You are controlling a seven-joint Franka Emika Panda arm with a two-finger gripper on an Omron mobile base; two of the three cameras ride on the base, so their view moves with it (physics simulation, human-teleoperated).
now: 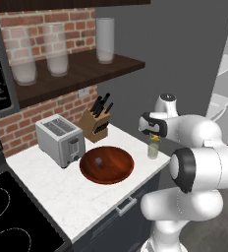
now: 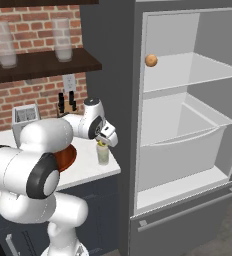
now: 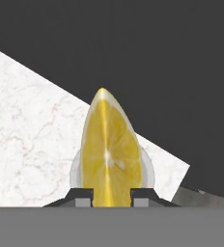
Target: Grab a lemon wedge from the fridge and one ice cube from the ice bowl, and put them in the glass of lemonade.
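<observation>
One gripper (image 3: 112,195) pinches one lemon wedge (image 3: 110,154) just above the one glass of lemonade (image 1: 153,150) at the counter's (image 1: 52,182) corner. One ice cube (image 1: 99,161) lies in the wooden bowl (image 1: 113,173); three tall glasses (image 1: 56,50) stand on the shelf (image 1: 91,69).

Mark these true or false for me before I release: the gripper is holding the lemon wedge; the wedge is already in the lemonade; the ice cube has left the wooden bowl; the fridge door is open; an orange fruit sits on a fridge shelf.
1. The gripper is holding the lemon wedge. True: its fingertips are closed on the wedge's base.
2. The wedge is already in the glass of lemonade. False: it hangs just above the glass, in the gripper.
3. The ice cube has left the ice bowl. False: it lies inside the bowl.
4. The fridge is open. True: its white interior shows.
5. An orange fruit sits on a fridge shelf. True: on the upper shelf's front left.
</observation>
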